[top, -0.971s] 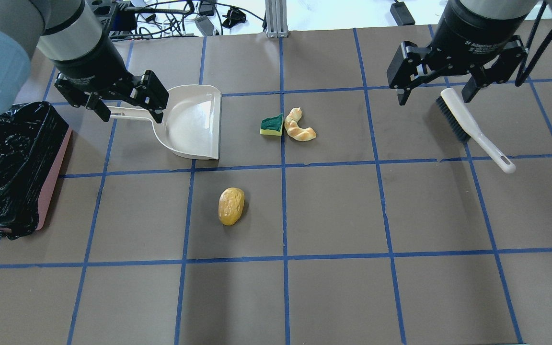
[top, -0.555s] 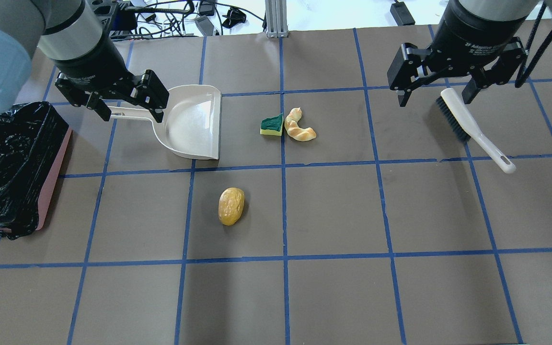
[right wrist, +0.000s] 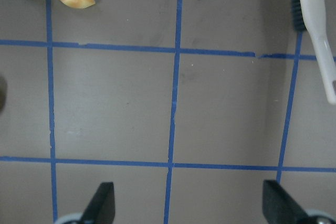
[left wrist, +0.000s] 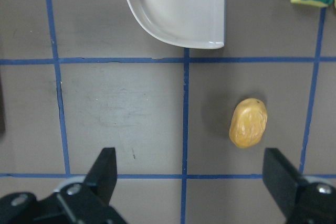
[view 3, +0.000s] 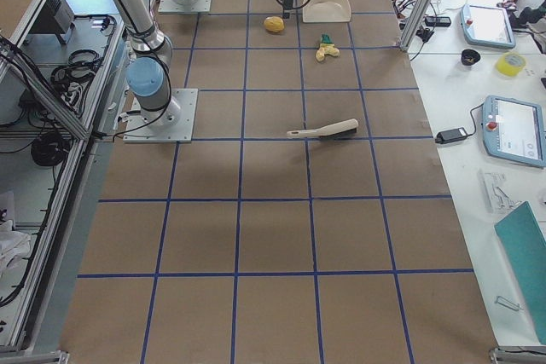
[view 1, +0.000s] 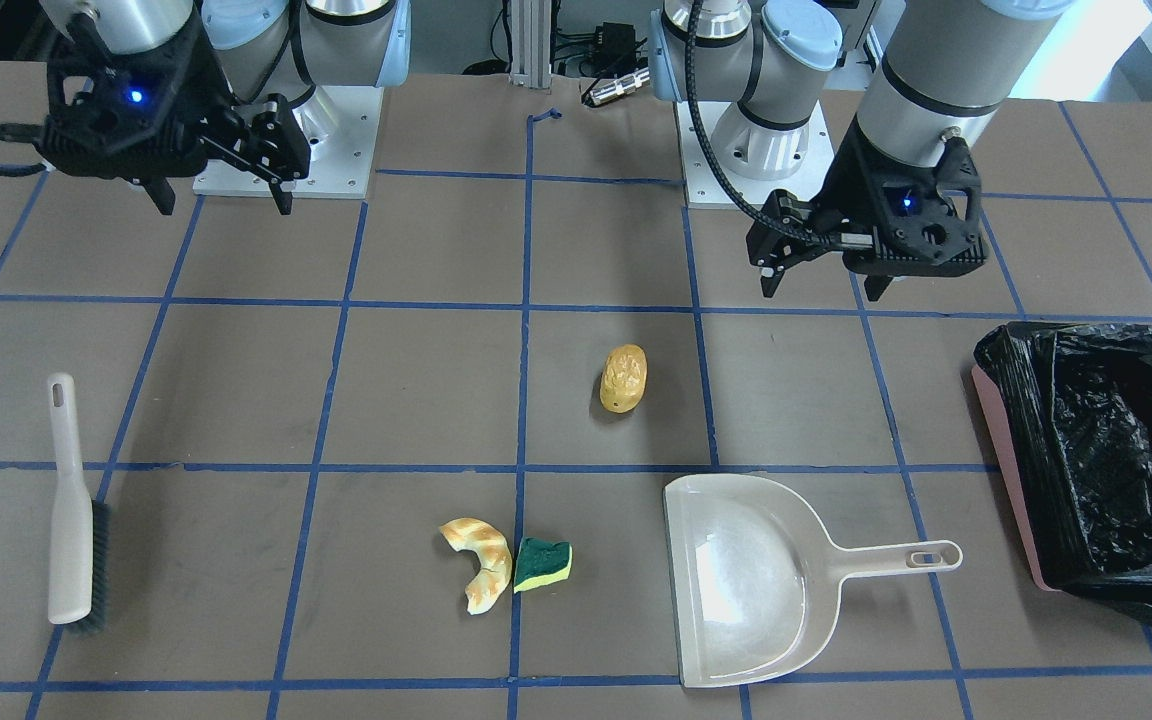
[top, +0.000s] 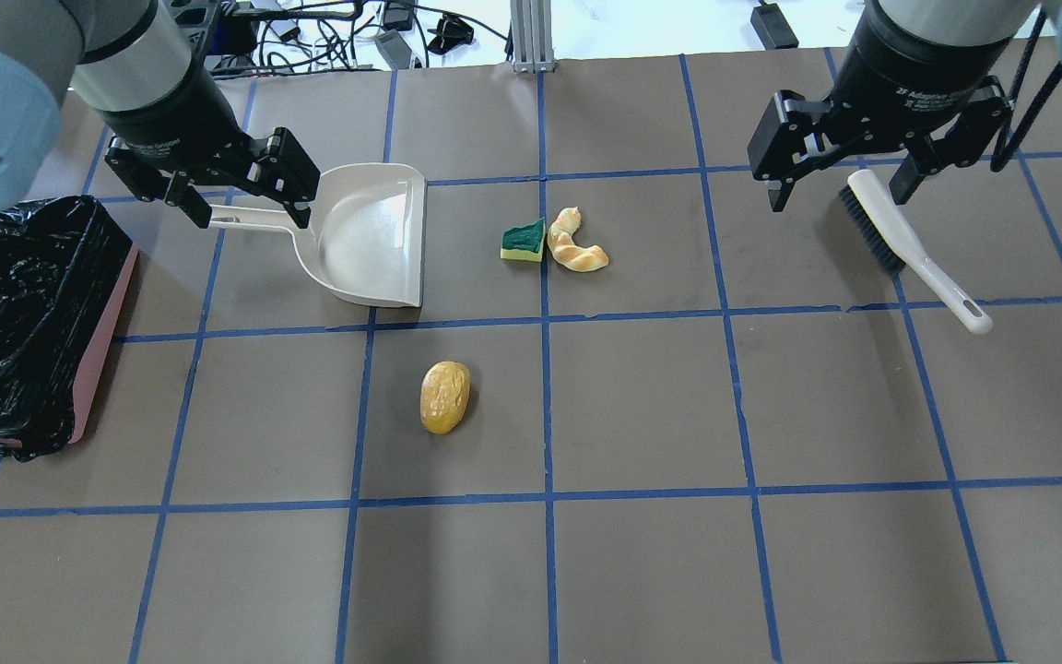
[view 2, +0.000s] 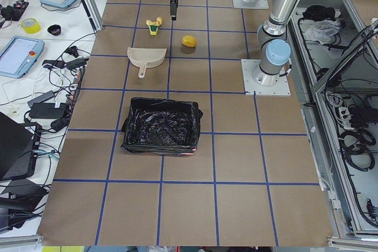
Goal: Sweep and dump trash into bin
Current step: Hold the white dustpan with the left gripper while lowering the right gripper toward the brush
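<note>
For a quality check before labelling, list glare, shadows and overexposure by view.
Front-facing view: soft glare on the dustpan and glints on the bag-lined bin. Overhead view: background beyond the table blown out white. Left wrist view: yellow potato sharp, soft shadow on its left.

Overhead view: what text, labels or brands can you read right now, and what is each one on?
"2F Adaptive": white print on the black body of the right gripper; the rest of that line and the smaller line under it are too blurred to read.
Left gripper: white print on its body, too blurred to read.
Dustpan, brush, bin: no text shows.
</note>
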You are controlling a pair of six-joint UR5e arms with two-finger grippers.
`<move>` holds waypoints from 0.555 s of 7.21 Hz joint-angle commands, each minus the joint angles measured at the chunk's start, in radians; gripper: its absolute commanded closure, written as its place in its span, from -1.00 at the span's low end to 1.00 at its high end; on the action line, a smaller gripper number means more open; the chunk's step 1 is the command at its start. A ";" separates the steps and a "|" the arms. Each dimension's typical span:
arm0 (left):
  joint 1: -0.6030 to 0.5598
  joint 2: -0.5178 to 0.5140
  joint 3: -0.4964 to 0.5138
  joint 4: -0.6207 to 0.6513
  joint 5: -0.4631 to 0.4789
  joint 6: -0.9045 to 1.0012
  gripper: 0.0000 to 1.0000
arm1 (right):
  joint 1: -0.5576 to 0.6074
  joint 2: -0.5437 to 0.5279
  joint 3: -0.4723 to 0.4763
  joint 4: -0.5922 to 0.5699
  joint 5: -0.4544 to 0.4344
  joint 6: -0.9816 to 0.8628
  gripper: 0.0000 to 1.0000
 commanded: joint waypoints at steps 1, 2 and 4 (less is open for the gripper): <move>0.085 -0.054 -0.033 0.031 0.002 -0.526 -1.00 | -0.001 0.109 0.127 -0.143 0.008 -0.049 -1.00; 0.111 -0.076 -0.051 0.092 -0.002 -0.759 -1.00 | -0.007 0.135 0.201 -0.222 -0.008 -0.067 -1.00; 0.119 -0.169 -0.099 0.306 -0.001 -1.126 -1.00 | -0.128 0.141 0.284 -0.291 -0.011 -0.344 -1.00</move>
